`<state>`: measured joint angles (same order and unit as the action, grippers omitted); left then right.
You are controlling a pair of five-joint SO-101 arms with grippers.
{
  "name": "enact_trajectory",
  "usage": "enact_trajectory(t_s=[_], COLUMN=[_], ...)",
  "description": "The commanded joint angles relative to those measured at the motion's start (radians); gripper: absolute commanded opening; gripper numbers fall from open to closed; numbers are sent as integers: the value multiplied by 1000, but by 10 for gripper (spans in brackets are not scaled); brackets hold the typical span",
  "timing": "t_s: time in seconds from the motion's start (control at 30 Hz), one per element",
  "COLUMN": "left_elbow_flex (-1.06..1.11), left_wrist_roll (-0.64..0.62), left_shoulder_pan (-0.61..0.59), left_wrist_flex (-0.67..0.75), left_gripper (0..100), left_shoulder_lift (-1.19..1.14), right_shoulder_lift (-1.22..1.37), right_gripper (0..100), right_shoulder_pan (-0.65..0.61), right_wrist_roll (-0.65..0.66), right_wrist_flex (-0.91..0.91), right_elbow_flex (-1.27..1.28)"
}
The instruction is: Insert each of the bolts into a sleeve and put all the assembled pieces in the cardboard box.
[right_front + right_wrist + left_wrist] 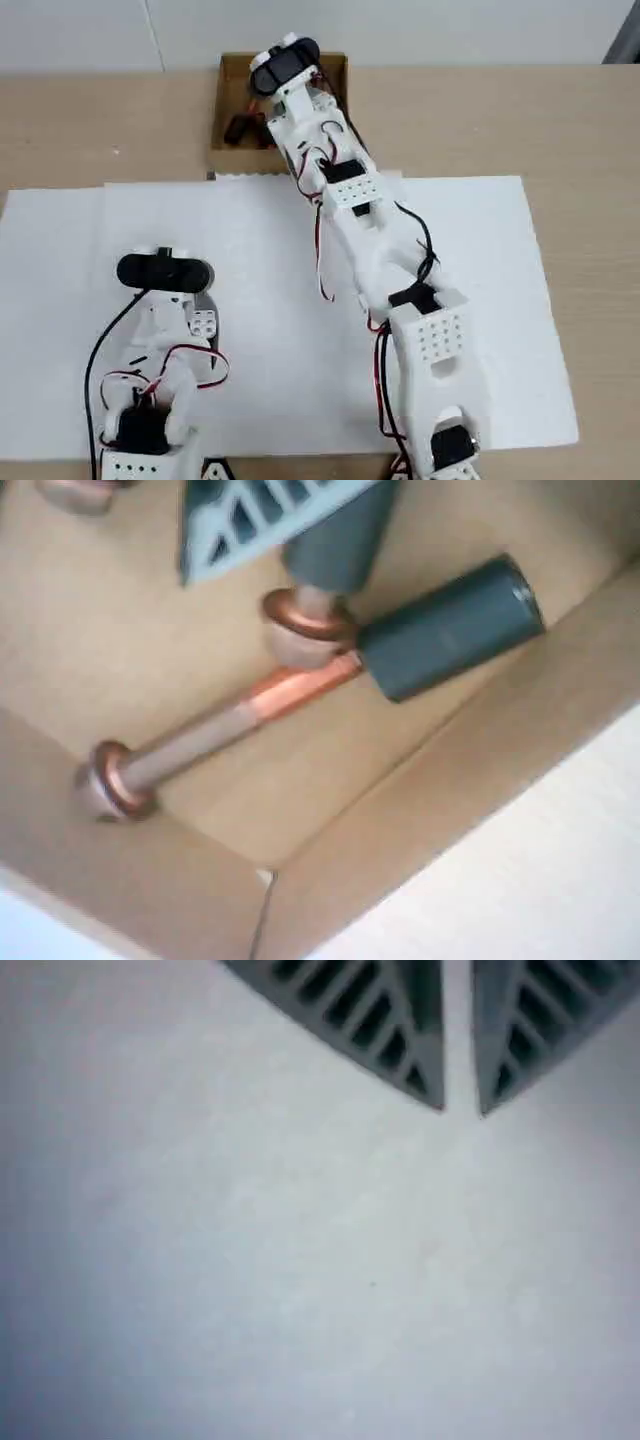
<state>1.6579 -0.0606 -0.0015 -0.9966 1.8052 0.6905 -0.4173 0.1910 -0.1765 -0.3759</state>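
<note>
A copper-coloured bolt (215,730) lies on the floor of the cardboard box (450,780), its shaft pushed into a dark sleeve (450,625). The flanged head rests close to one corner of the box, and the sleeve's far end lies near the adjoining wall. Against that shaft, where it enters the sleeve, sits the head of a second bolt (305,620), which runs up into a second sleeve (340,535) standing steeply on end. That upright piece rises just beside the one slatted finger (240,525) that my right wrist camera shows of the right gripper (290,525). I cannot tell whether the gripper is clamped on the piece or has let it go.

From my high camera, I see the right arm (370,230) stretched across the white paper sheet (250,250) with its tip over the box. The box stands on the wooden table (560,120) just beyond the sheet's far edge. Dark and reddish pieces (245,128) show inside it, beside the arm. The left arm (160,340) sits folded at the sheet's near left, well apart from the box. Its left gripper (460,1110) points down at bare paper, fingers drawn almost together with a slim gap between the tips, grasping nothing.
</note>
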Motion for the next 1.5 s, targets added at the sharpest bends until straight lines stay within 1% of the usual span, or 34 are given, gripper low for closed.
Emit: enact_trajectory(t_s=[0.0, 0.03, 0.23, 0.5, 0.67, 0.87, 1.07, 1.23, 1.4, 1.47], left_elbow_flex=[-2, -2, -2, -2, -2, -2, -2, -2, -2, -2], left_wrist_roll=[0, 0, 0, 0, 0, 0, 0, 0, 0, 0], left_shoulder_pan=[-5, -5, -5, -5, -5, -5, -5, -5, -5, -5], left_wrist_flex=[23, 23, 23, 23, 23, 23, 23, 23, 23, 23], left_gripper=[7, 7, 7, 7, 7, 7, 7, 7, 7, 7], left_shoulder_lift=[8, 8, 8, 8, 8, 8, 8, 8, 8, 8], right_shoulder_lift=[-127, -147, -274, -492, -618, -796, -981, -1098, -1159, -1185], right_gripper=[19, 1, 3, 2, 2, 2, 2, 2, 2, 2], right_shoulder_pan=[8, 8, 30, 35, 59, 102, 140, 219, 390, 472], right_wrist_roll=[6, 6, 2, 0, -77, -137, -149, -176, -203, -207], right_wrist_flex=[-68, -97, -249, -564, -751, -1021, -1219, -1340, -1471, -1478], right_elbow_flex=[-52, -52, -52, -52, -52, -52, -48, -48, -43, 5])
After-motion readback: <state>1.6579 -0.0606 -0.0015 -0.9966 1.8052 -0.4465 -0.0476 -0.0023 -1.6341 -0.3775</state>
